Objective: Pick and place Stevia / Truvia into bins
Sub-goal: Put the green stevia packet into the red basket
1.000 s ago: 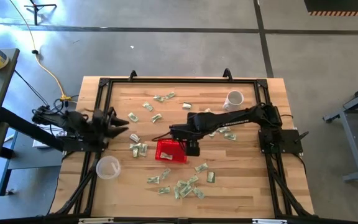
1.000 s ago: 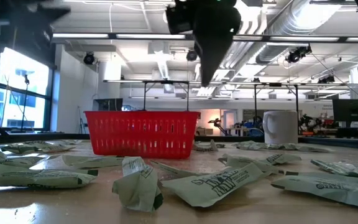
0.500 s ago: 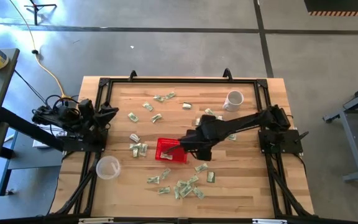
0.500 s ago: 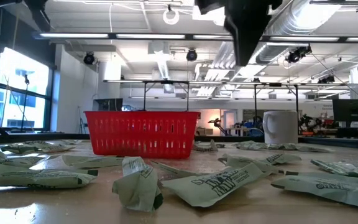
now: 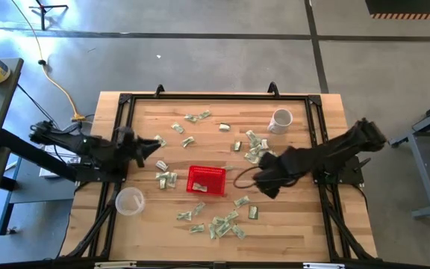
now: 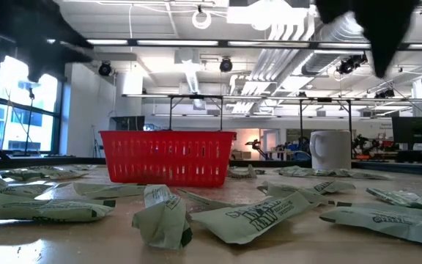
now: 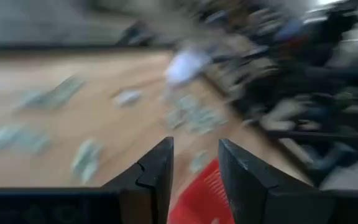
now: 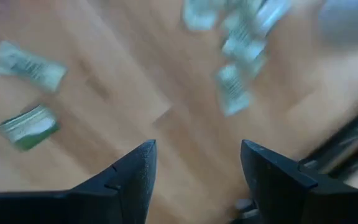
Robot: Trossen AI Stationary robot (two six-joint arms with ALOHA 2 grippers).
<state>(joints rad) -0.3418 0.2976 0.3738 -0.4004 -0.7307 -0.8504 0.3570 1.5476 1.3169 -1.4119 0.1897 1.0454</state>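
The red basket (image 5: 206, 180) stands on the table's middle; the low view shows its slotted front wall (image 6: 167, 158). Pale green and white sachets lie flat all around it: a cluster toward the near edge (image 5: 219, 224), a group right of the basket (image 5: 256, 149) and some on its left (image 5: 166, 179). My right gripper (image 5: 278, 172) hangs open and empty just right of the basket, over bare wood and sachets (image 8: 28, 127). My left gripper (image 5: 154, 145) is open and empty near the table's left side, pointing toward the basket (image 7: 204, 193).
A white mug (image 5: 281, 119) stands toward the far right corner and also shows in the low view (image 6: 330, 150). A clear plastic cup (image 5: 129, 200) sits at the near left edge. A black frame borders the table. Sachets lie between the basket and the mug.
My right gripper has left its place above the red basket and swung toward the table's right, rising as it went. My left gripper drew back toward the left edge, then came forward again toward the basket. The basket and the sachets on the table have stayed put.
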